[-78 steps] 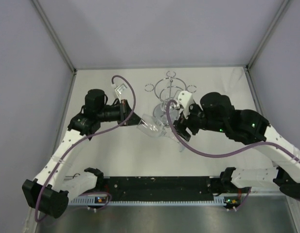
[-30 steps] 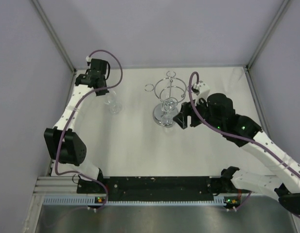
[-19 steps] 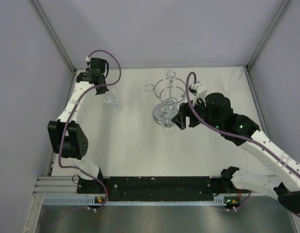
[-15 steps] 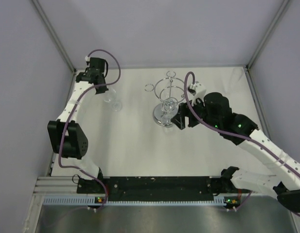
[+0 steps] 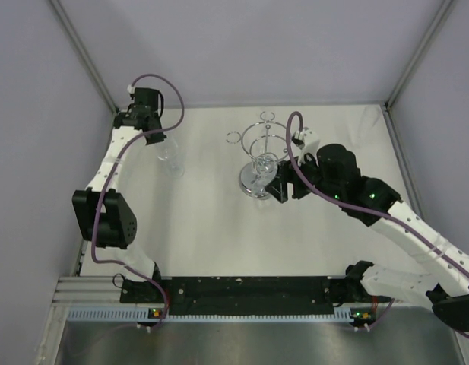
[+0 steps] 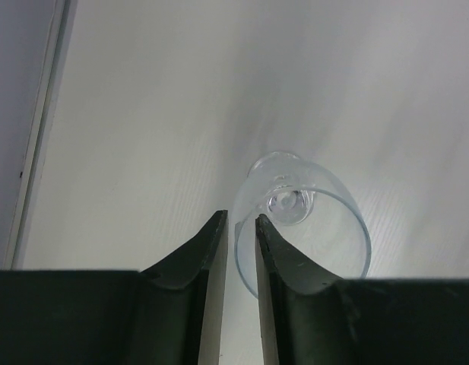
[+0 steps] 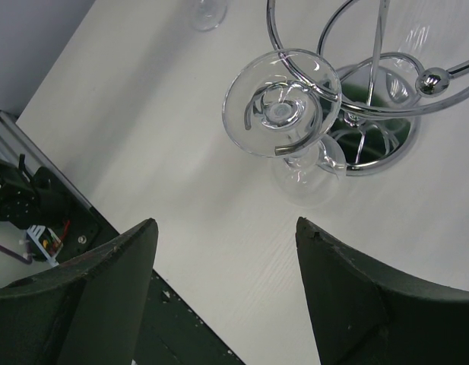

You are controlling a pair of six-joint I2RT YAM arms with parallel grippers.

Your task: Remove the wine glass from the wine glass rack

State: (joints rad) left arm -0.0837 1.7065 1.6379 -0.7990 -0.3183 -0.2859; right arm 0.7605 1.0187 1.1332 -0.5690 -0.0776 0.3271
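The chrome wine glass rack (image 5: 263, 135) stands at mid-table on its round mirrored base. One clear wine glass (image 5: 262, 164) hangs upside down from a rack arm; in the right wrist view its foot (image 7: 281, 103) sits in a ring of the rack (image 7: 371, 99). My right gripper (image 5: 274, 185) is open and empty just right of that glass; its tips show in the right wrist view (image 7: 225, 222). A second wine glass (image 5: 171, 157) stands upright at the far left. My left gripper (image 5: 159, 143) is above it. In the left wrist view (image 6: 242, 219) the jaws are nearly closed with the glass's rim (image 6: 304, 224) between them.
The enclosure's left wall and frame post (image 5: 86, 57) stand close behind the left arm. The table's left edge (image 6: 38, 144) shows in the left wrist view. The black base rail (image 5: 242, 293) runs along the near edge.
The left arm carried the second glass from beside the rack to the far left and turned it upright; lately arm and glass shifted slightly back-left. The right gripper crept left toward the hanging glass.
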